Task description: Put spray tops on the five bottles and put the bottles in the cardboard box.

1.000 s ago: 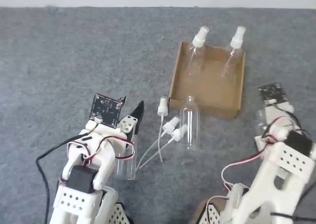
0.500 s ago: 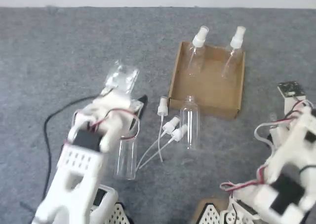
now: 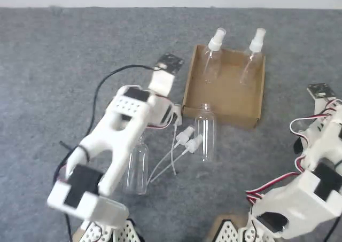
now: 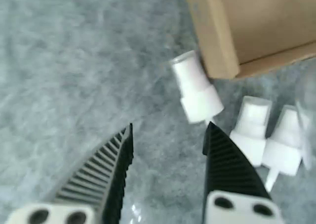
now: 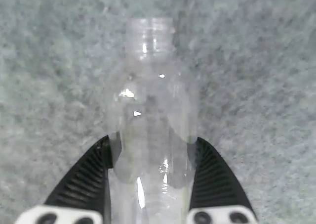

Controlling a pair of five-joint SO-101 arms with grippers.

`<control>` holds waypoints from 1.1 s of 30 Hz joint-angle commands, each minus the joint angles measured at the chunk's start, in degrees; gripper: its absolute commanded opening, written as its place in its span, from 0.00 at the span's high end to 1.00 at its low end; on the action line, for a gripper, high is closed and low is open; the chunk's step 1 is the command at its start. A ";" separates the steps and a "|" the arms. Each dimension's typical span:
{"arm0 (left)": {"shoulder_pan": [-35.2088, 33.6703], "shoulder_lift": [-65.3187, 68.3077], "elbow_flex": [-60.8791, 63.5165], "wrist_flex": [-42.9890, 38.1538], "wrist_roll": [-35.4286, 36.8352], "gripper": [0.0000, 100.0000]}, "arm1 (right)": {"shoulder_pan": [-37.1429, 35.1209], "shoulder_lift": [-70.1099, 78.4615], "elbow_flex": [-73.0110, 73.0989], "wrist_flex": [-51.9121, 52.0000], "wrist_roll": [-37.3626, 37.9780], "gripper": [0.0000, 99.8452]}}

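Note:
Three loose spray tops lie by the near left corner of the cardboard box. In the left wrist view my left gripper is open just short of the nearest spray top, with the other two beside its right finger. My left arm stretches over that spot in the high view. My right gripper is shut on a clear capless bottle down on the carpet. Another capless bottle lies in front of the box, and a third lies beside the left arm. Two capped bottles rest in the box.
Grey carpet covers the table. My right arm stands at the right edge, right of the box. The dip tubes of the spray tops trail toward the lying bottle. Open carpet lies left of and behind the box.
My left arm has swung down and to the right, from beside the lying bottle to the spray tops at the box corner. My right arm has shifted toward the right edge.

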 commanded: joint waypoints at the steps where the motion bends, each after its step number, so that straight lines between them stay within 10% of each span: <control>1: 0.88 3.43 -7.16 0.97 1.58 0.78 | -0.48 0.48 -2.46 -1.80 1.41 0.98; 33: -3.69 10.81 -20.44 3.60 1.49 0.80 | -0.40 -0.13 -0.35 -1.54 1.58 0.98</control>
